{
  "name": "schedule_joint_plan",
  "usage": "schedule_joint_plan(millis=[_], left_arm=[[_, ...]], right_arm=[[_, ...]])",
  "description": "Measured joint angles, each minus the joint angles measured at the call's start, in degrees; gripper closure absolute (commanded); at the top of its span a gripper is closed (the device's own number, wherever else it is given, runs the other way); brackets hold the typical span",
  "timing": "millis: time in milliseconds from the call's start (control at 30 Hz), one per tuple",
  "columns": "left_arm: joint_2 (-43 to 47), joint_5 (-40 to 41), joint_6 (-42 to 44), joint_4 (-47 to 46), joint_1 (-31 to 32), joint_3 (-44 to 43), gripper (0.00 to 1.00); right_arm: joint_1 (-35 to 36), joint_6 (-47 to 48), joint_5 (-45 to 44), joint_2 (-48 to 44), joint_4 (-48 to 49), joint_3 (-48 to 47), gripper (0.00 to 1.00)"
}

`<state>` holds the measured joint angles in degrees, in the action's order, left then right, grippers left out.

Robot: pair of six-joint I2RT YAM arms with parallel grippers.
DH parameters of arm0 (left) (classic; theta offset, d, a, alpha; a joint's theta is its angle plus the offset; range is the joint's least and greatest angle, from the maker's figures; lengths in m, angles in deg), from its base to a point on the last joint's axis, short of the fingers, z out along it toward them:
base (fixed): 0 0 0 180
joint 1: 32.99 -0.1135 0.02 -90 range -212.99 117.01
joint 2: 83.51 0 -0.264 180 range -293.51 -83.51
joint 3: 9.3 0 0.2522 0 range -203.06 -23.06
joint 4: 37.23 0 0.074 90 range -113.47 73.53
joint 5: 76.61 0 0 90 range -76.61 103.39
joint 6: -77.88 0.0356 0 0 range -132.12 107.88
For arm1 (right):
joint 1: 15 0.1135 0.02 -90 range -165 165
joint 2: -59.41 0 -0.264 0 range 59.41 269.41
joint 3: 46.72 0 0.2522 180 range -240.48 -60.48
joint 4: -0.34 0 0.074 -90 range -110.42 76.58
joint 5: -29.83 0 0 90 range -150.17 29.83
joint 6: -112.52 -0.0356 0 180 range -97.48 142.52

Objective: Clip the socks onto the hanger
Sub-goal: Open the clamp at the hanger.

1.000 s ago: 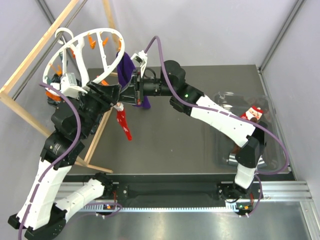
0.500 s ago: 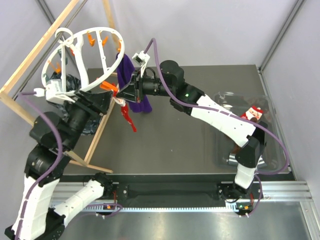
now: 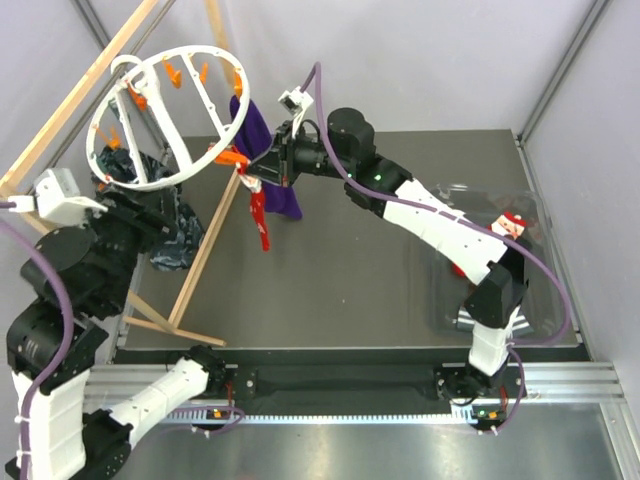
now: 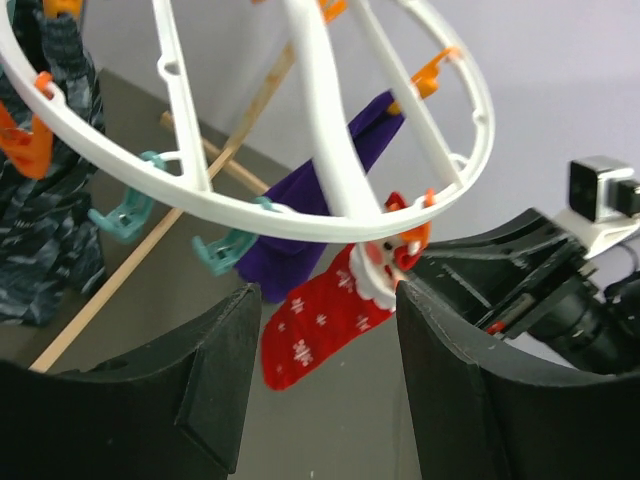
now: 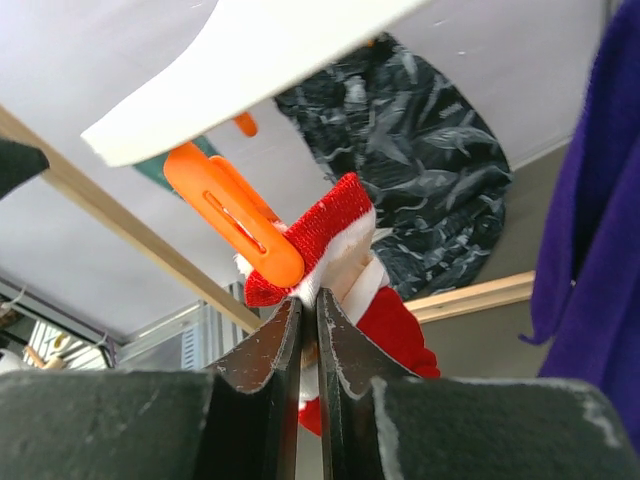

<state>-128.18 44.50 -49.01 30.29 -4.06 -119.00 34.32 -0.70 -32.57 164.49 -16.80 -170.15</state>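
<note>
Right gripper (image 5: 308, 300), nearly closed, pinches one Santa sock (image 5: 335, 235) by its cuff at an orange clip (image 5: 235, 215) on the hanger (image 4: 300, 228) rim; the sock hangs vertical, toe down. Left gripper (image 4: 325, 300) gapes empty below the hanger; a second Santa sock (image 3: 508, 226) lies well right of it.

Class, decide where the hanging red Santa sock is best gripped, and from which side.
Probably the top end of the Santa sock, just under the orange clip, coming level from the right: it hangs flat and limp, so jaws pinch thin fabric.
</note>
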Motion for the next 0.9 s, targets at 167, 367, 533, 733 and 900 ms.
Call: schedule_joint_plan(millis=[167, 367, 533, 733, 900], left_arm=[[-3.8, 1.8, -1.9, 3.5, 0.0, 0.2, 0.41], [-5.2, 3.1, -2.5, 3.5, 0.0, 4.2, 0.41], [-5.2, 5.3, -2.2, 3.0, 0.0, 7.1, 0.41], [-5.0, 9.0, -1.0, 1.1, 0.0, 8.5, 0.4], [-5.0, 11.7, 0.9, -1.9, 0.0, 9.2, 0.39]], right_arm=[[-1.9, -1.0, 0.7, 0.6, 0.2, 0.0, 0.93], [-2.1, -1.9, 1.1, 0.6, 1.4, 0.2, 0.93], [-2.1, -2.4, 1.4, 0.6, 1.9, 0.2, 0.93], [-2.1, -3.0, 1.8, 0.2, 3.4, 1.7, 0.93], [-2.1, -4.0, 2.0, 0.0, 4.3, 2.8, 0.93]])
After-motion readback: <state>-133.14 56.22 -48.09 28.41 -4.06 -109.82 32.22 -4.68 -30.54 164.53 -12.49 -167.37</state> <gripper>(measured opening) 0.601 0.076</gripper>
